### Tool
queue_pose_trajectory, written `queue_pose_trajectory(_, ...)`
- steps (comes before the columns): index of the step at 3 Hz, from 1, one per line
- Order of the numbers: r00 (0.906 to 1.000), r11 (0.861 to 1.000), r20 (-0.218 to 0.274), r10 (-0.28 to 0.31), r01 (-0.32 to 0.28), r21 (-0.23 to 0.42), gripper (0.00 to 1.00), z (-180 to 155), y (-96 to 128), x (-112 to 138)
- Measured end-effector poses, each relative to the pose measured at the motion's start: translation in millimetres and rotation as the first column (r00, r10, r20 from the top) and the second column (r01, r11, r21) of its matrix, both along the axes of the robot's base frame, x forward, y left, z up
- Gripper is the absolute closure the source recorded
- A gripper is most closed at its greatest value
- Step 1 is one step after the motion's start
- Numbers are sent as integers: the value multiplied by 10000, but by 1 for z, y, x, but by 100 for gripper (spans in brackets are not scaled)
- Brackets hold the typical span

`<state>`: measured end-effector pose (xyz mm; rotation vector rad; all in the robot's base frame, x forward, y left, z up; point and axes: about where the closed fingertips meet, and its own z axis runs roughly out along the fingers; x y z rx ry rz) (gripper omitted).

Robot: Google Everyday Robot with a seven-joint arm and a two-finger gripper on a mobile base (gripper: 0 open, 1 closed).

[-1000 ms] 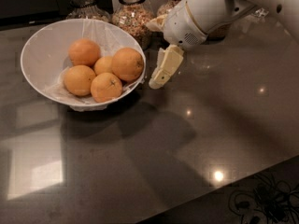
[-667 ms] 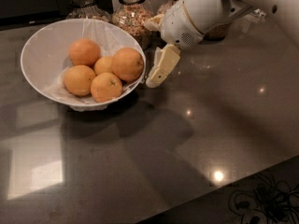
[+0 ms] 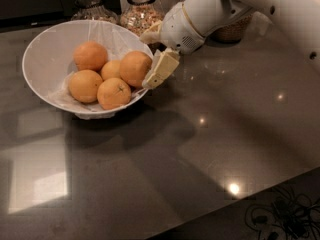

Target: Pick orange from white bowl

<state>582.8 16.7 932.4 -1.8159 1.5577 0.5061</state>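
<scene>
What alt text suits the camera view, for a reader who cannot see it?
A white robot arm's gripper hangs at the rim of a white bowl of five oranges, beside the largest orange, on a dark countertop with jars behind.

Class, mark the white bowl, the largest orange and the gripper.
white bowl [image 3: 39, 59]: camera view, bare left inner wall.
largest orange [image 3: 134, 68]: camera view, middle of its skin.
gripper [image 3: 147, 60]: camera view, midway between fingertips, at bowl's right rim.
</scene>
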Motion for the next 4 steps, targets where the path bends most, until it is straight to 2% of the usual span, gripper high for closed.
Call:
queue_pose_trajectory(1,9997,9997,-119,195,-196,-116,17,-6,7,3)
queue_pose_trajectory(3,9953,9963,-642,721,-749,-432,22,-26,27,8)
queue_pose_trajectory(4,9932,9948,-787,854,-894,-481,45,-31,32,8)
